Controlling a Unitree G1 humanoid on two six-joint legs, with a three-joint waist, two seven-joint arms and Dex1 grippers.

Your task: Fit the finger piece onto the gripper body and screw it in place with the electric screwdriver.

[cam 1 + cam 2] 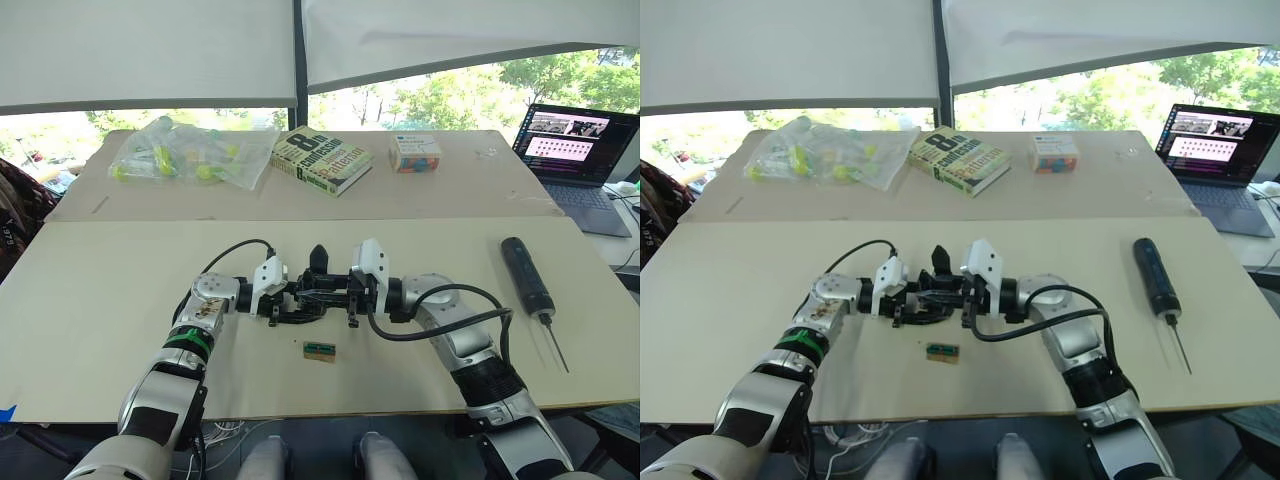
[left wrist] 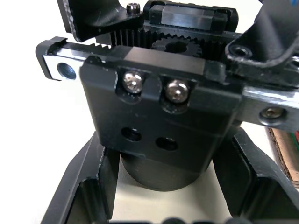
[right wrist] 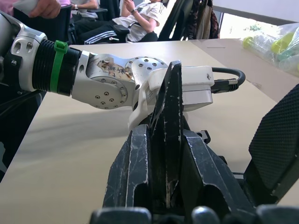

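A: How many pieces?
B: One gripper body [image 1: 318, 292] mid-table, clamped by the left gripper [image 1: 283, 297]; one finger piece [image 3: 169, 135] pinched in the right gripper [image 1: 345, 294].
A: Screwdrivers?
B: One electric screwdriver [image 1: 526, 277], lying well right.

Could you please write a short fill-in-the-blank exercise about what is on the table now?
1. The thick black electric screwdriver lies on the robot's ____ side.
2. The chunky black gripper body is held between ____ grippers.
3. The small green-topped block lies ____ the robot than the gripper body.
4. The printed book lies beside a clear ____ bag.

Missing words: right; both; nearer; plastic
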